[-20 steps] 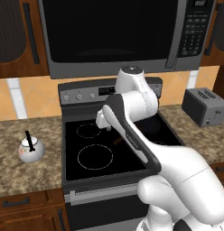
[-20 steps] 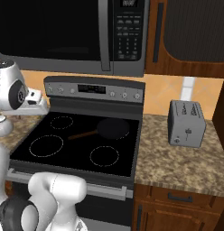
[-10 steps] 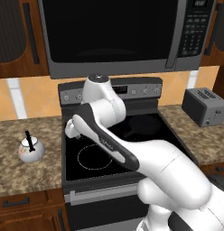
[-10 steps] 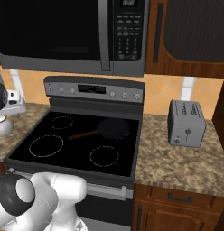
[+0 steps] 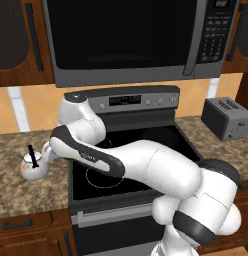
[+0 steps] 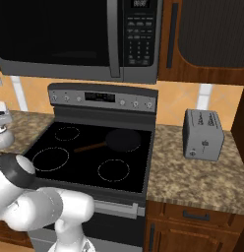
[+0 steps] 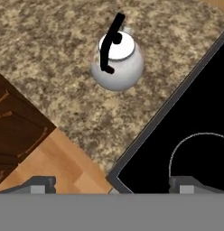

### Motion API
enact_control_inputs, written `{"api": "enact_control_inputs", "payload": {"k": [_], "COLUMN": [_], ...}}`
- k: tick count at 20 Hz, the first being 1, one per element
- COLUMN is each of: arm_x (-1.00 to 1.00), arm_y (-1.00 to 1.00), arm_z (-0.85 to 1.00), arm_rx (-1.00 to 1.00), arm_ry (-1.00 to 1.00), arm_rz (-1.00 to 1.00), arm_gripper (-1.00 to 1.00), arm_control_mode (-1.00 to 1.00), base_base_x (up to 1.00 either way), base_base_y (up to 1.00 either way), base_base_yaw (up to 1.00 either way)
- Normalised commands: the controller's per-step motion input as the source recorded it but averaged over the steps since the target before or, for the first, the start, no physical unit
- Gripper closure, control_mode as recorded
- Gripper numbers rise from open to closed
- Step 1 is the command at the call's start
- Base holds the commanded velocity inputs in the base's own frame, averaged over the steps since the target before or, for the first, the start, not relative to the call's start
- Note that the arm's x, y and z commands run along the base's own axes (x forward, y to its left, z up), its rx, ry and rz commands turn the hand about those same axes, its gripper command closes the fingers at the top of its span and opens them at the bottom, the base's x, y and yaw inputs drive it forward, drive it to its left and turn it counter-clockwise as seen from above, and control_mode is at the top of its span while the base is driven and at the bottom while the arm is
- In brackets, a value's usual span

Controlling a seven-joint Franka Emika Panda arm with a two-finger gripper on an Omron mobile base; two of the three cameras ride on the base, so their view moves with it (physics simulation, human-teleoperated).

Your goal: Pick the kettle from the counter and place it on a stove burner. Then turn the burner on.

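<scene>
The small round white kettle (image 5: 32, 166) with its thin black upright handle stands on the speckled granite counter (image 5: 16, 197) left of the stove (image 5: 151, 142). My gripper (image 5: 45, 152) hovers just right of it and slightly above, over the counter's edge by the stove. In the hand view the kettle (image 7: 116, 58) lies ahead at top centre, and my gripper (image 7: 113, 186) is wide open with nothing between its fingers. At the left edge of the right base view, part of the kettle (image 6: 0, 140) peeks in under the hand.
A dark frying pan (image 6: 122, 139) sits on the rear right burner. The front left burner (image 6: 49, 159) is bare. A grey toaster (image 6: 203, 134) stands on the right counter. The microwave (image 5: 126, 35) hangs above the stove. My arm spans the cooktop.
My arm has swung left from above the stove's centre to the counter beside the kettle. The jaws have stayed wide open, and the kettle has not moved.
</scene>
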Motion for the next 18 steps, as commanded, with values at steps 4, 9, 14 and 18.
{"api": "enact_control_inputs", "payload": {"k": [4, 9, 14, 18], "arm_x": [0.23, 0.31, 0.24, 0.11], "arm_y": [0.90, 0.85, 0.57, 0.09], "arm_z": [-0.06, -0.16, -0.29, -0.15], "arm_rx": [0.00, 0.00, 0.00, -0.01], "arm_ry": [0.02, 0.01, 0.01, 0.08], "arm_rz": [-0.01, -0.10, -0.14, -0.13], "arm_gripper": [-1.00, -1.00, -1.00, -1.00], "arm_control_mode": [-1.00, -1.00, -1.00, -1.00], "base_base_x": [0.00, 0.00, 0.00, 0.00], "base_base_y": [0.00, 0.00, 0.00, 0.00], "base_base_yaw": [0.00, 0.00, 0.00, 0.00]}}
